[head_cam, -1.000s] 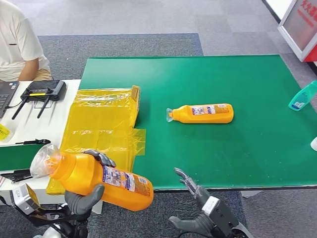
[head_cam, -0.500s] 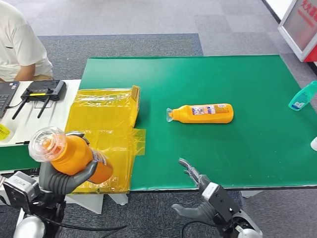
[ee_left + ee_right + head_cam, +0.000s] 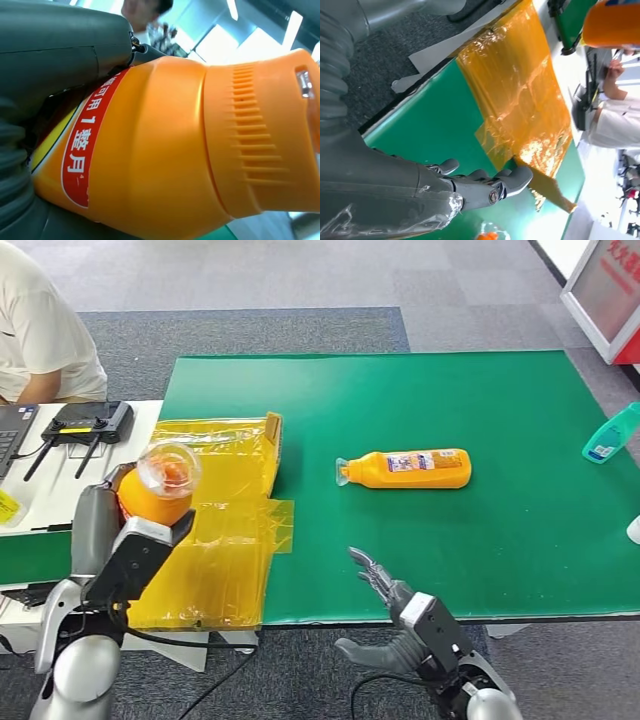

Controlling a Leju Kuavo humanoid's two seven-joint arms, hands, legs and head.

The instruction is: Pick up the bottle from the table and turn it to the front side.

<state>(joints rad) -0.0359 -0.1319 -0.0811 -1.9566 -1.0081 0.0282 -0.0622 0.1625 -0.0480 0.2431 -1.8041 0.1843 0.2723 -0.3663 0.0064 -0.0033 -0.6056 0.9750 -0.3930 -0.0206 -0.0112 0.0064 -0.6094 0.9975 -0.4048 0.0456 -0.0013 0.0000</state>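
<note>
One orange bottle (image 3: 155, 490) is already picked up and gripped in the left hand (image 3: 113, 540), its cap pointed at the camera. The turn looks partly done. The right hand (image 3: 392, 615) is held open and empty by the counter (image 3: 528, 540).

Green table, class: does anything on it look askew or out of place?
Yes. One orange bottle lies on its side on the green table instead of standing. A flat piece of cardboard wrapped in yellow tape lies over the table's left edge. A teal bottle also lies tilted at the right edge.
</note>
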